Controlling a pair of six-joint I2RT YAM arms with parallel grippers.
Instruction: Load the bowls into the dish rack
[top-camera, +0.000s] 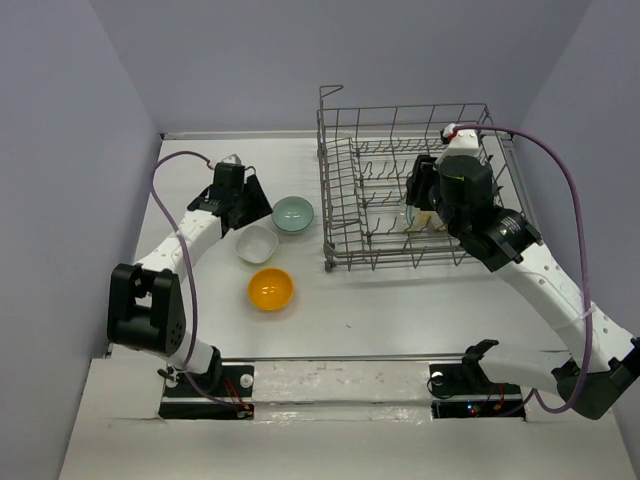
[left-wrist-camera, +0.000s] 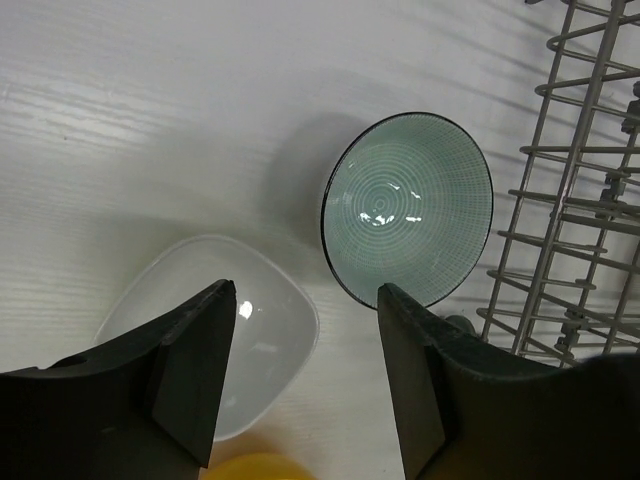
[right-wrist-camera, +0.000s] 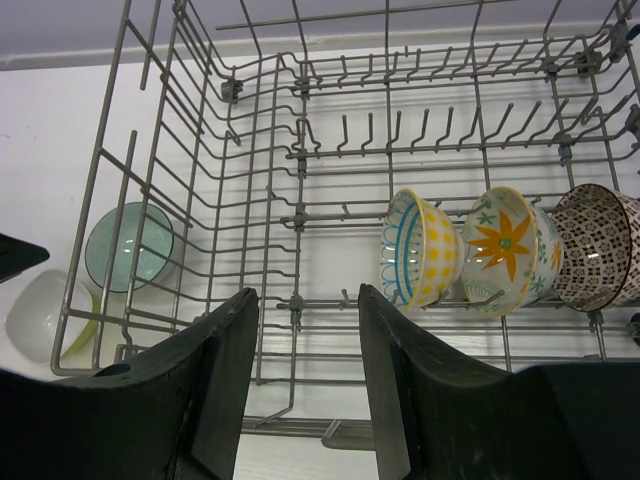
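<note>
The grey wire dish rack (top-camera: 340, 200) stands at the back right. In the right wrist view, three bowls lean on its tines: yellow-and-white patterned (right-wrist-camera: 420, 250), flower bowl (right-wrist-camera: 510, 250), brown-speckled (right-wrist-camera: 600, 245). On the table left of the rack lie a pale teal bowl (top-camera: 293, 213), a white squarish bowl (top-camera: 257, 243) and an orange-yellow bowl (top-camera: 271, 289). My left gripper (left-wrist-camera: 305, 300) is open and empty above the gap between the white bowl (left-wrist-camera: 260, 330) and the teal bowl (left-wrist-camera: 408, 205). My right gripper (right-wrist-camera: 308, 300) is open and empty above the rack (right-wrist-camera: 290, 150).
Grey walls close in the table at the back and both sides. The rack's left side stands close to the teal bowl. Cables loop over both arms.
</note>
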